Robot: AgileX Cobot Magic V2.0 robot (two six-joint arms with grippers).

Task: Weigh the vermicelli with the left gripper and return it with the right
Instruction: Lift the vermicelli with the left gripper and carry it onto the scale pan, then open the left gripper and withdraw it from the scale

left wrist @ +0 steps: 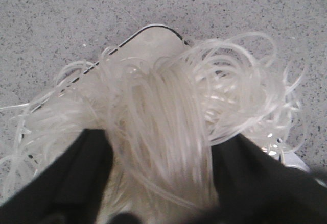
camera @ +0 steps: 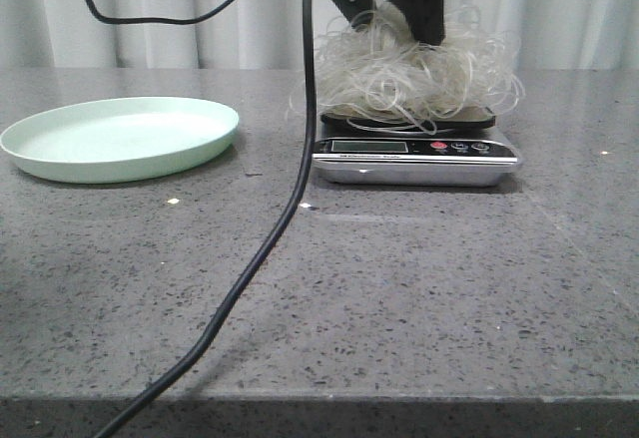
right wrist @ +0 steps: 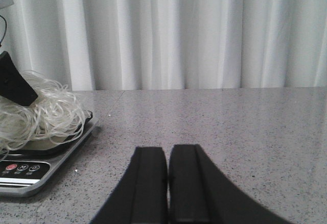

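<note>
The vermicelli (camera: 409, 74), a loose whitish tangle, rests on the top of the small silver kitchen scale (camera: 414, 154) at the back middle of the table. My left gripper (camera: 389, 14) comes down from above into the top of the tangle. In the left wrist view its black fingers (left wrist: 87, 173) stand on both sides of a thick bunch of vermicelli (left wrist: 168, 112) and squeeze it, with the scale (left wrist: 153, 35) beneath. My right gripper (right wrist: 167, 155) is shut and empty, low over the table to the right of the scale (right wrist: 30, 170) and vermicelli (right wrist: 41, 114).
A pale green plate (camera: 120, 137) lies empty at the left of the grey stone table. A black cable (camera: 300, 159) hangs down in front of the scale and runs to the front edge. White curtains hang behind the table.
</note>
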